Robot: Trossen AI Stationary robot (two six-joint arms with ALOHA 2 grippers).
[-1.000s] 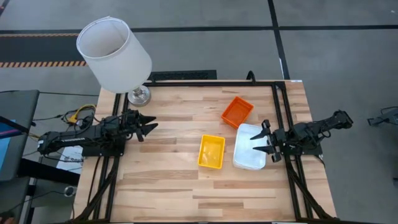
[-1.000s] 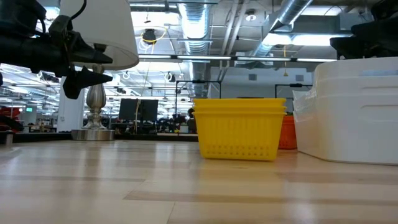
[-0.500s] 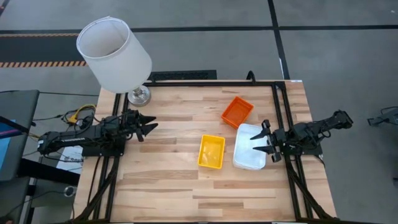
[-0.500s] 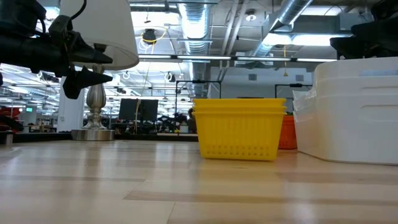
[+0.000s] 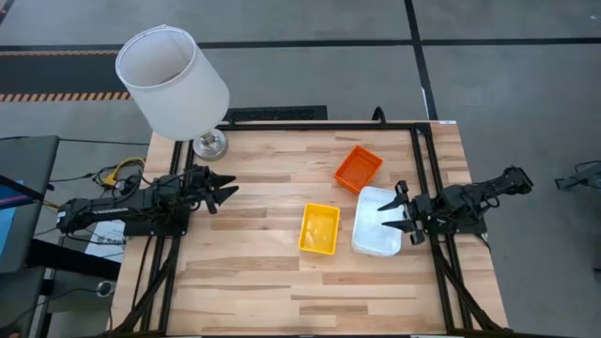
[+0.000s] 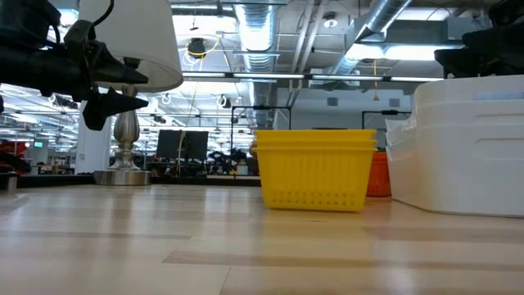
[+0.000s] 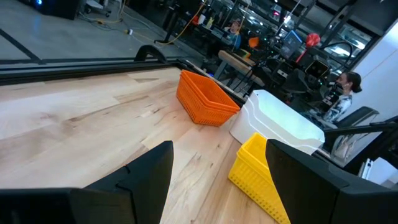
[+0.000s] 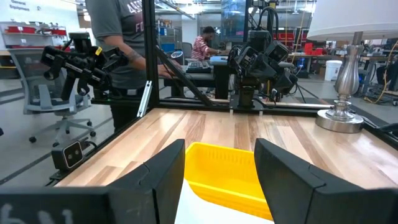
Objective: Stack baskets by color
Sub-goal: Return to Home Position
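Three nested piles of baskets rest by their bottoms on the wooden table: yellow [image 5: 318, 228] in the middle, orange [image 5: 358, 169] farther back, white [image 5: 377, 221] to the yellow one's right. My right gripper [image 5: 394, 211] is open and level, above the white pile's right edge [image 6: 467, 90], and touches nothing. In its wrist view the yellow pile [image 8: 227, 171] shows between its fingers. At the table's left edge my left gripper [image 5: 223, 195] is open and level, well clear of all three piles [image 7: 205, 99].
A lamp with a big white shade [image 5: 172, 83] and a metal foot [image 5: 209, 144] stands at the table's far left corner. A black frame [image 5: 423, 150] runs along the far and right edges. People [image 8: 118, 37] are in the room beyond the table.
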